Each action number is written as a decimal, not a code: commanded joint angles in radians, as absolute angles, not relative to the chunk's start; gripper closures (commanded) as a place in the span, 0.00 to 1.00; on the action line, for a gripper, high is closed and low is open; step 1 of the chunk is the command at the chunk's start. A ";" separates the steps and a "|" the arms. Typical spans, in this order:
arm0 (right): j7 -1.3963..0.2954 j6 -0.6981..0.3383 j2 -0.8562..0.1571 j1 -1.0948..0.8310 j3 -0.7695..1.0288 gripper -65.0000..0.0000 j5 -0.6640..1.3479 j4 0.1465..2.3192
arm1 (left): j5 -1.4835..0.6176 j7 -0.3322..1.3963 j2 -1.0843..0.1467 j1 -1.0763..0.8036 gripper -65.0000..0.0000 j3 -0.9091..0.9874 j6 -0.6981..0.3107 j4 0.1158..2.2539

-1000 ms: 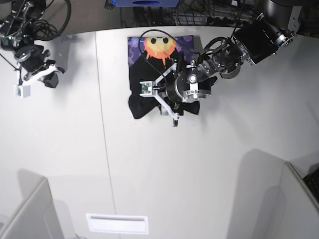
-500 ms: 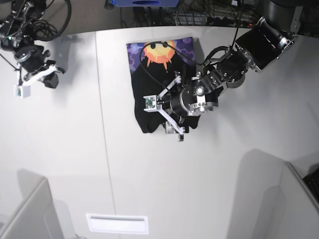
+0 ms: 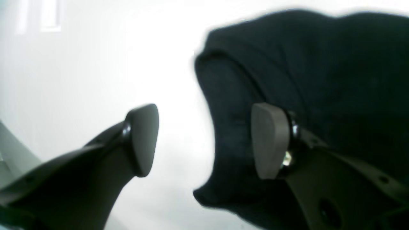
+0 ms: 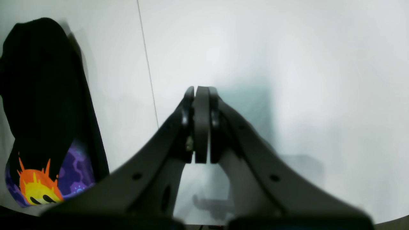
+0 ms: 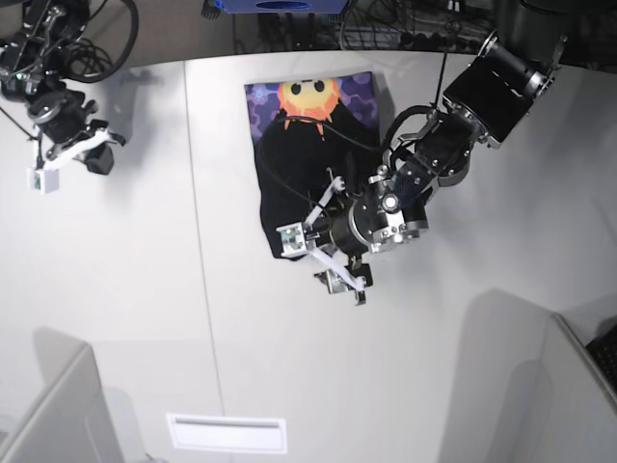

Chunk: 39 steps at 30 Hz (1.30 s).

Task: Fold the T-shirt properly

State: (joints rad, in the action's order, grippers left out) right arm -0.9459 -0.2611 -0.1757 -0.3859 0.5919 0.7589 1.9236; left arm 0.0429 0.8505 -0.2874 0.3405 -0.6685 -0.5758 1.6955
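Observation:
The black T-shirt lies folded on the white table, its orange sun print on purple showing at the far end. My left gripper hovers at the shirt's near edge. In the left wrist view this gripper is open and holds nothing. One pad is over bare table and the other pad is over the black cloth. My right gripper is far off at the table's back left. It is shut and empty, with the T-shirt at the left of its view.
A seam runs front to back across the table, left of the shirt. A white label sits near the front edge. Grey panels stand at the front left and front right. Cables lie behind the table.
My left gripper has moved toward the front, drawing the shirt's black part longer, and its jaws have spread and let the cloth go. The right arm has stayed put.

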 commanded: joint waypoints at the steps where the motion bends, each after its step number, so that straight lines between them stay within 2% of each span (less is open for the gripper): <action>1: -0.929 -0.268 -0.188 -0.383 0.596 1.00 0.773 1.937 | 0.036 0.835 -0.282 0.371 0.33 -0.639 -0.567 1.718; 6: -0.926 -0.268 -0.188 -0.386 0.596 1.00 0.773 1.939 | 0.031 0.837 -0.246 0.348 0.33 -0.495 -0.567 1.801; 9: -0.924 -0.268 -0.189 -0.394 0.605 1.00 0.773 1.942 | -0.041 0.837 -0.246 0.239 0.39 -0.354 -0.567 1.933; 10: -0.923 -0.268 -0.194 -0.403 0.605 1.00 0.773 1.942 | -0.077 0.837 -0.249 0.193 0.48 -0.302 -0.567 1.969; 11: -0.923 -0.268 -0.197 -0.410 0.607 1.00 0.773 1.945 | -0.113 0.837 -0.251 0.140 0.65 -0.246 -0.567 1.992; 12: -0.923 -0.268 -0.206 -0.415 0.607 1.00 0.773 1.948 | -0.140 0.837 -0.251 0.094 0.86 -0.194 -0.567 2.002; 13: -0.923 -0.268 -0.214 -0.424 0.607 1.00 0.773 1.948 | -0.159 0.835 -0.251 0.058 1.00 -0.148 -0.567 2.002; 16: -0.923 -0.268 -0.239 -0.449 0.607 1.00 0.773 1.963 | -0.171 0.832 -0.265 -0.077 1.00 -0.016 -0.567 2.002; 19: -0.923 -0.269 -0.259 -0.506 0.631 1.00 0.773 1.989 | -0.199 0.777 -0.331 -0.216 1.00 0.062 -0.567 2.003; 23: -0.923 -0.289 -0.323 -0.641 0.673 1.00 0.773 2.017 | -0.239 0.516 -0.407 -0.499 1.00 0.156 -0.567 2.000; 26: -0.923 -0.410 -0.383 -0.789 0.710 1.00 0.771 2.029 | -0.232 0.237 -0.407 -0.765 1.00 0.231 -0.567 1.998; 28: -0.923 -0.446 -0.394 -0.880 0.768 1.00 0.771 2.029 | -0.231 0.091 -0.404 -0.912 1.00 0.259 -0.567 1.986; 32: -0.926 -0.481 -0.400 -1.046 0.808 1.00 0.765 2.026 | -0.231 -0.039 -0.366 -1.125 1.00 0.269 -0.562 1.945; 35: -0.926 -0.509 -0.400 -1.124 0.685 1.00 0.642 2.025 | -0.177 -0.048 -0.294 -1.176 1.00 0.263 -0.562 1.850; 39: -0.911 -0.509 -0.441 -1.087 0.355 1.00 0.429 1.914 | 0.045 -0.116 -0.174 -1.124 1.00 0.262 -0.562 1.581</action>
State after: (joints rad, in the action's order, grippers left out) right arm -0.9073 -0.5163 -0.4248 -1.0744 0.3309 0.4355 1.9007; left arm 0.0723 -0.0914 -0.1703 -1.1038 0.2623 -0.5556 1.5616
